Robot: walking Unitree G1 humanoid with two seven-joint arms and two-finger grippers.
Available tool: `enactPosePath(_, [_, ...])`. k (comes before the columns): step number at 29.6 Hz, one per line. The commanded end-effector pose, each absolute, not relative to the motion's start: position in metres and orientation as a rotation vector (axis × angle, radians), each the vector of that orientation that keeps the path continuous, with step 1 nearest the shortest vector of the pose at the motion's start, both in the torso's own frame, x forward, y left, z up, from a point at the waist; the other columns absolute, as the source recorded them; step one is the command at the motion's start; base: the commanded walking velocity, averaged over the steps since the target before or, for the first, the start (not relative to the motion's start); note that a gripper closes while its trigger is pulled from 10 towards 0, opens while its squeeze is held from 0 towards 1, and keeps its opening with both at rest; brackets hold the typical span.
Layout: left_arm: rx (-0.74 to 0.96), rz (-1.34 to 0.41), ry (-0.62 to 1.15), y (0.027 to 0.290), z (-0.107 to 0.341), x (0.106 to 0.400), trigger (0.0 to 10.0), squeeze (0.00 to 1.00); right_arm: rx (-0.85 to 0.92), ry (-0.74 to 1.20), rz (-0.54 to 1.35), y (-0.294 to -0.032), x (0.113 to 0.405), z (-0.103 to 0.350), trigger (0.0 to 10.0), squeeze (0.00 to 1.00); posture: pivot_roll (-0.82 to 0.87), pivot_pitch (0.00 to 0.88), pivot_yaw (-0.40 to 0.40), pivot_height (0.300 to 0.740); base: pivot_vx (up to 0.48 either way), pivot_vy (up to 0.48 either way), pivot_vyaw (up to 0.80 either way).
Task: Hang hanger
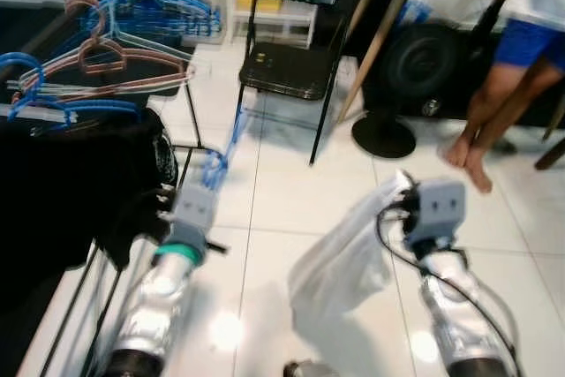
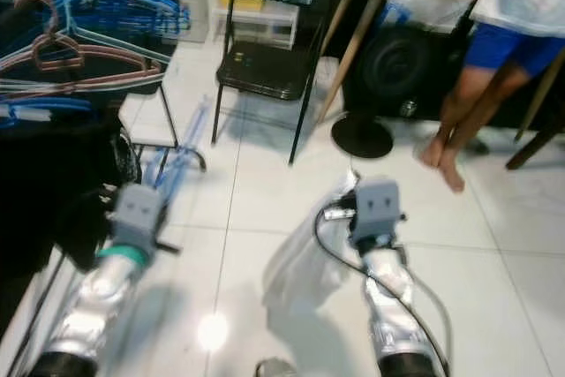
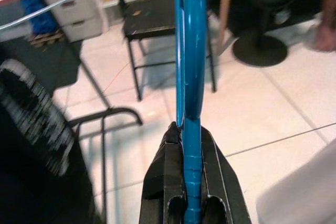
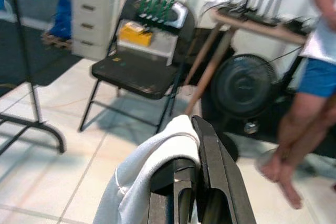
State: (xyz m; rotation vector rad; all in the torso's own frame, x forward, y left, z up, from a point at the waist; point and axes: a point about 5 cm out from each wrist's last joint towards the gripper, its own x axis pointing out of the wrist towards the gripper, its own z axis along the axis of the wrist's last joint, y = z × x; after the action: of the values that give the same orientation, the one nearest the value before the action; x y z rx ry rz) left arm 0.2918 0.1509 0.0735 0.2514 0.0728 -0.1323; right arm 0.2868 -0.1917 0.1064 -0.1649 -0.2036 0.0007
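A glossy blue plastic hanger point(image 3: 190, 66) sits between the matte black fingers point(image 3: 167, 177) of the left gripper point(image 3: 190, 145). A plain white cloth point(image 4: 144, 174) drapes the black right gripper point(image 4: 191, 129). Blue and dusty-pink hangers point(image 1: 106, 50) crowd the rack above a black garment point(image 3: 31, 145) with white print (blurred). The floor tiles point(image 1: 291, 192) are glossy white; the folding chair point(image 1: 287, 64) is black; a person's shorts point(image 1: 528, 41) are bright blue.

Light: bright, even indoor light
Glare: a white hotspot on the glossy floor tiles point(image 1: 228, 331) between the two arms
Shadows: soft ones under the folding chair point(image 1: 287, 68); clothes rack point(image 1: 53, 183) side is near black
Blur: both eye views smeared all over; blue hanger point(image 3: 189, 51) sharp, background soft
Right wrist view: mildly soft
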Motion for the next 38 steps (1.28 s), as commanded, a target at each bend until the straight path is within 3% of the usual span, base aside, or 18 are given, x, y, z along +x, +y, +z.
enactPosePath(1, [0.248, -0.13, 0.091, 0.154, 0.069, 0.289, 10.0, 0.0, -0.158, -0.205, -0.006, -0.192, 0.285, 0.105, 10.0, 0.0, -0.09, 0.0, 0.023, 0.74, 0.0, 0.0, -0.8])
enactPosePath(15, [0.159, -0.149, 0.064, 0.134, 0.094, 0.298, 10.0, 0.0, -0.163, -0.244, -0.007, -0.192, 0.288, 0.116, 10.0, 0.0, -0.09, 0.0, 0.028, 0.74, 0.0, 0.0, -0.8])
enactPosePath(26, [0.155, -0.147, -0.057, 0.128, 0.127, 0.307, 10.0, 0.0, -0.154, -0.345, 0.006, -0.187, 0.297, 0.146, 10.0, 0.0, -0.08, 0.0, 0.032, 0.74, 0.0, 0.0, -0.8])
enactPosePath(38, [0.115, -0.128, -0.034, 0.123, 0.134, 0.311, 10.0, 0.0, -0.146, -0.336, 0.012, -0.186, 0.296, 0.145, 10.0, 0.0, -0.08, 0.0, 0.029, 0.74, 0.0, 0.0, -0.8])
